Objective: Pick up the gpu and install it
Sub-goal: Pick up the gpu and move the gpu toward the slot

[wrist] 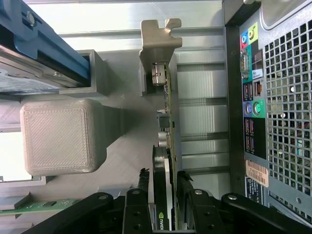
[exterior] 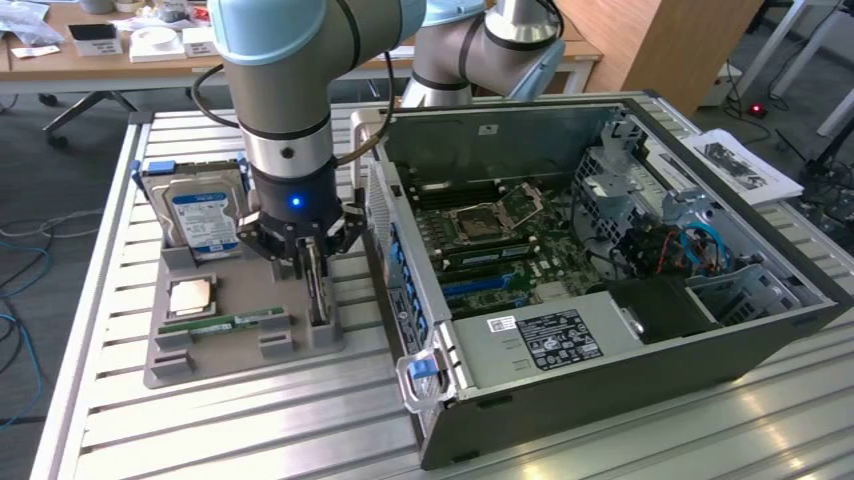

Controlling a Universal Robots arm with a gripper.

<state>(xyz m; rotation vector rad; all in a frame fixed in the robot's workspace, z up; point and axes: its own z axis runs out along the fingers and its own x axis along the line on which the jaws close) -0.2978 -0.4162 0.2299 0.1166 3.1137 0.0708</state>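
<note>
On the exterior view's left, a slatted metal table (exterior: 200,430) is being occupied by a grey parts tray (exterior: 240,352). At the tray's far end a hard drive (exterior: 200,215) with a blue-white label is being held upright in a stand. Nearer the camera, a CPU (exterior: 191,296) is being kept flat, and just beside it a green RAM stick (exterior: 224,323) is being kept lying along the tray.

Toward the tray's side nearest the computer, the gpu (exterior: 318,295) is being held on edge in a slot of the tray. It is being straddled from above by the gripper (exterior: 310,262) at the end of the robot arm (exterior: 280,90).

In the wrist view the gpu (wrist: 166,122) is being seen edge-on, its silver bracket (wrist: 158,36) at the end away from the gripper (wrist: 163,178). The fingers (wrist: 184,184) are being kept parted, one on each side of the card. A thin gap is being left on at least one side, so nothing is being grasped, and the card is being carried by the tray alone. The computer's rear port panel (wrist: 253,97) is being shown just beside the card.

On the exterior view's right, the open PC case (exterior: 787,320) is being kept on its side on the table. Its motherboard (exterior: 494,260) and CPU socket (exterior: 483,220) are being exposed, with blue cables (exterior: 701,240) beyond them.
</note>
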